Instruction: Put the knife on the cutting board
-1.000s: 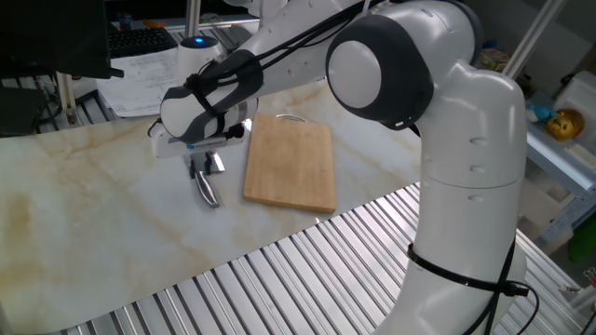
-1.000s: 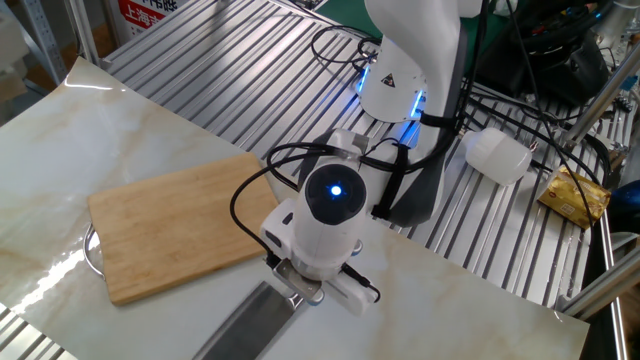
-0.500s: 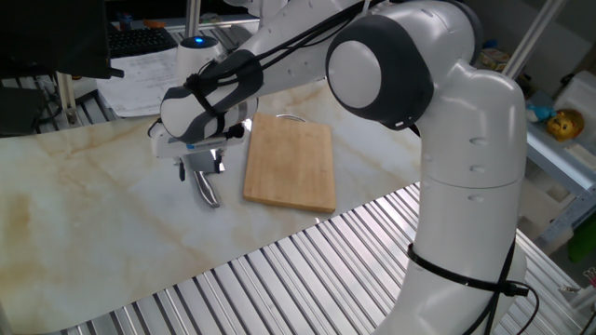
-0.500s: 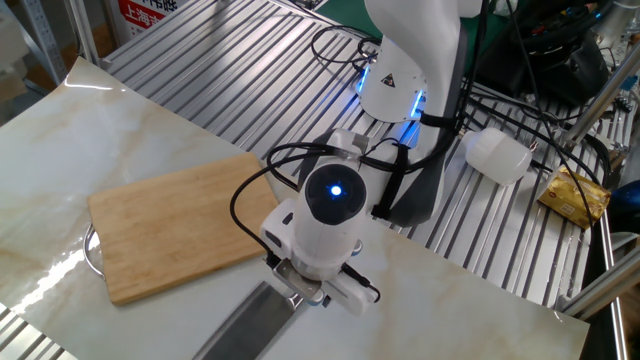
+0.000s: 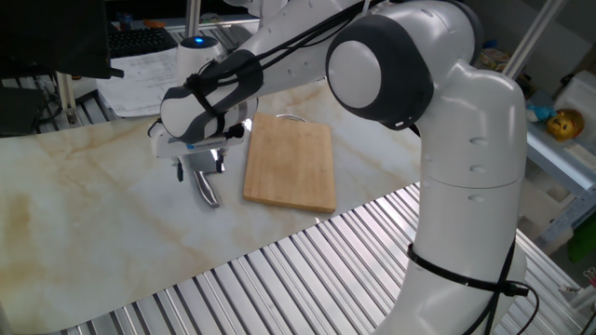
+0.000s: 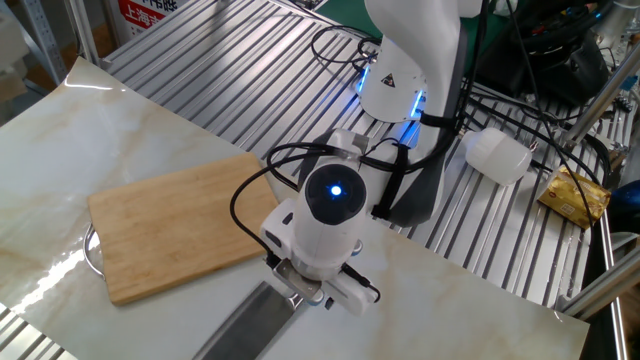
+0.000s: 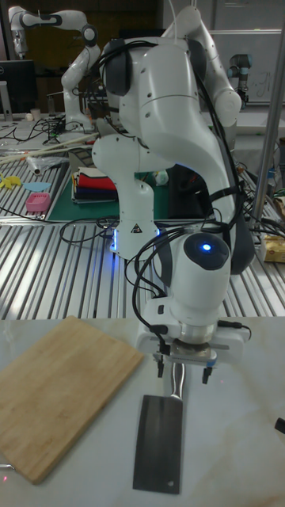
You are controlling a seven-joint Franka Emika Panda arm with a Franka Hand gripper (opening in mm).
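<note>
The knife lies flat on the marble table beside the cutting board. Its broad blade point(image 7: 158, 436) points toward the tall fixed camera, and its steel handle point(image 7: 178, 380) runs up under my wrist. My gripper point(image 7: 181, 370) hangs just over the handle, open, with one finger on each side and a gap to the metal. From the side, the gripper point(image 5: 200, 168) stands left of the cutting board point(image 5: 291, 163), and the knife handle point(image 5: 207, 190) shows below it. The board point(image 6: 170, 235) is bare. The knife blade point(image 6: 245, 325) shows at the bottom edge, and my wrist hides the fingers.
Slatted metal decking point(image 6: 240, 90) surrounds the marble top point(image 5: 84, 214). A white cylinder point(image 6: 497, 155) and a yellow packet point(image 6: 575, 195) lie on the decking beside the arm base. Papers and a keyboard point(image 5: 140, 42) sit beyond the table's far edge.
The fingers have spread wider apart over the knife handle. Arm, knife and board stay where they were.
</note>
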